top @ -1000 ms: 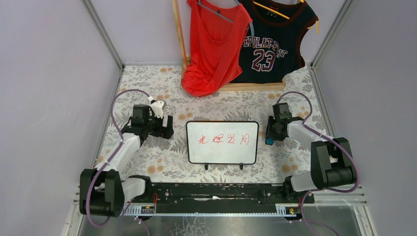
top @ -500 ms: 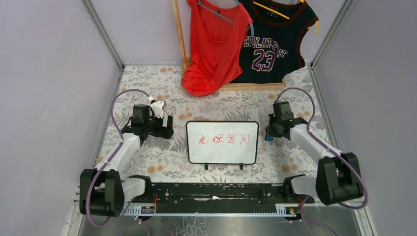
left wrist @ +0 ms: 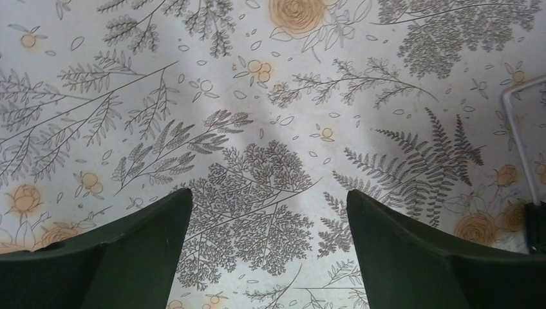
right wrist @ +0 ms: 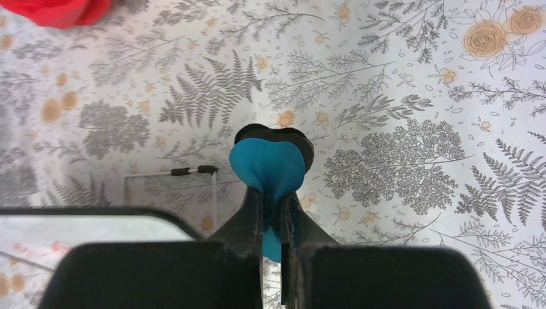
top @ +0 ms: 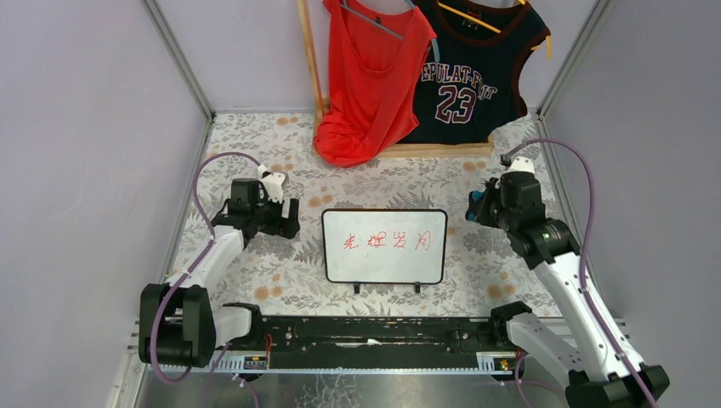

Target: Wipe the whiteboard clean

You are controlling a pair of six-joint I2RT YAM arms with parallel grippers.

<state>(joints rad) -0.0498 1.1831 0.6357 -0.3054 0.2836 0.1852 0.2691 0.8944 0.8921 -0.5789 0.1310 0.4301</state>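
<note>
- White rectangular whiteboard (top: pixel 384 246) with a thin black rounded frame and two small black feet: sits mid-counter between the two arms, with red handwritten characters across its face.
- Floral-print cloth counter (top: pixel 255 280): carries the board.
- Left gripper (top: pixel 285 219): near the board's left edge, apart from it. Jaws wide, nothing between them, only patterned cloth showing in the gap.
- Right gripper (top: pixel 476 204): near the board's upper right corner, not touching. Jaws narrow, clamped on a round blue pad (right wrist: pixel 267 168) with black backing.
- Red sleeveless top (top: pixel 370 76) and black jersey (top: pixel 472 76) numbered 23: hung on a wooden rack (top: pixel 310 59) at the far edge.
</note>
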